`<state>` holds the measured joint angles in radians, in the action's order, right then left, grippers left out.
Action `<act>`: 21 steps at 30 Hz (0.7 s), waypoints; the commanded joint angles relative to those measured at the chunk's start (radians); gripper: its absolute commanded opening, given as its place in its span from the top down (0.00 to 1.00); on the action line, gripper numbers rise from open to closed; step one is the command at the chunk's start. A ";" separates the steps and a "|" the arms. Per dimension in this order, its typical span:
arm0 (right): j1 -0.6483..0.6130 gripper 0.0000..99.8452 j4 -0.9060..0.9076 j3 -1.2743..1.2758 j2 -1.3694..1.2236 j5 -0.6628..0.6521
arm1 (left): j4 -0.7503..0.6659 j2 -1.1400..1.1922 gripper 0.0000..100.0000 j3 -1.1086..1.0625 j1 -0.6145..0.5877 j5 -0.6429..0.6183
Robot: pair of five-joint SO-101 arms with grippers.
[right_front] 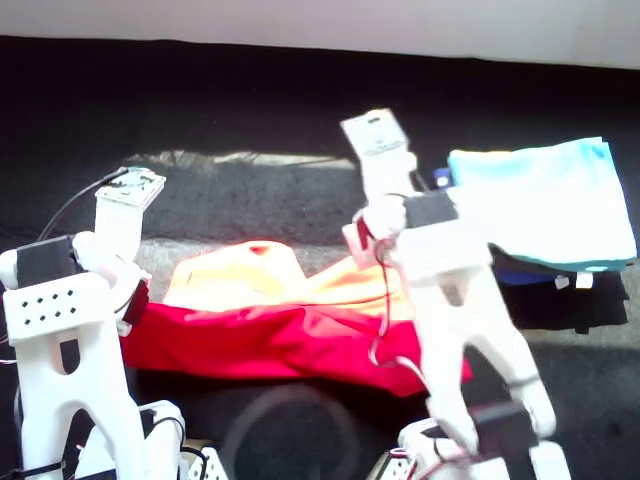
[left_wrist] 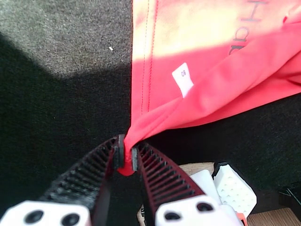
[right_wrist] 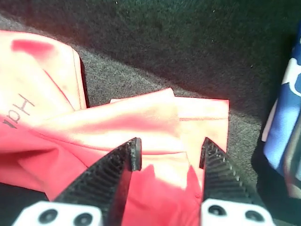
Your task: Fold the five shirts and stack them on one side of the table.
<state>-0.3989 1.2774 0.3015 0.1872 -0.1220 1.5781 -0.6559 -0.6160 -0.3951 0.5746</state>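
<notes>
Dark lettering [left_wrist: 247, 23] on red fabric shirt [left_wrist: 197, 37]: partial, cut off. Small white sewn tag [left_wrist: 183, 79]: print too tiny.

Spread shirt [right_front: 280, 335]: lay across the middle of the bench [right_front: 230, 195], towards its front, between the two arms.
Folded stack [right_front: 545, 200]: sat on the right side of the bench, right of the spread shirt, one shirt on top of the others.
Left gripper [left_wrist: 126, 157]: was at the spread shirt's left corner, that corner pinched between its fingers.
Right gripper [right_wrist: 169, 153]: hung over the spread shirt's right part, fingers apart, folded stack to its right.
</notes>
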 commanded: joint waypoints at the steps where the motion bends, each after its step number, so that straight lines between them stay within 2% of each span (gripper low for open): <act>1: -0.025 0.80 -0.013 -0.119 -0.209 0.034 | -0.009 -0.024 0.99 0.007 0.004 0.005; 6: -0.027 0.80 -0.013 -0.249 -0.406 0.046 | -0.009 -0.024 0.99 0.007 0.004 0.006; 13: -0.033 0.80 -0.015 -0.344 -0.555 0.043 | -0.023 -0.021 0.99 0.007 0.004 0.006; 15: -0.039 0.84 -0.016 -0.366 -0.588 0.041 | -0.040 -0.019 0.99 0.005 0.004 0.006; 18: -0.042 1.00 -0.016 -0.407 -0.627 0.043 | -0.044 -0.021 0.99 0.007 0.004 0.006; 21: -0.039 0.99 -0.013 -0.433 -0.639 0.044 | -0.043 -0.019 0.99 0.005 0.004 0.006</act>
<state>-0.4327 1.2727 -0.0729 -0.4557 -0.0836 1.5443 -0.6559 -0.6160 -0.3951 0.5746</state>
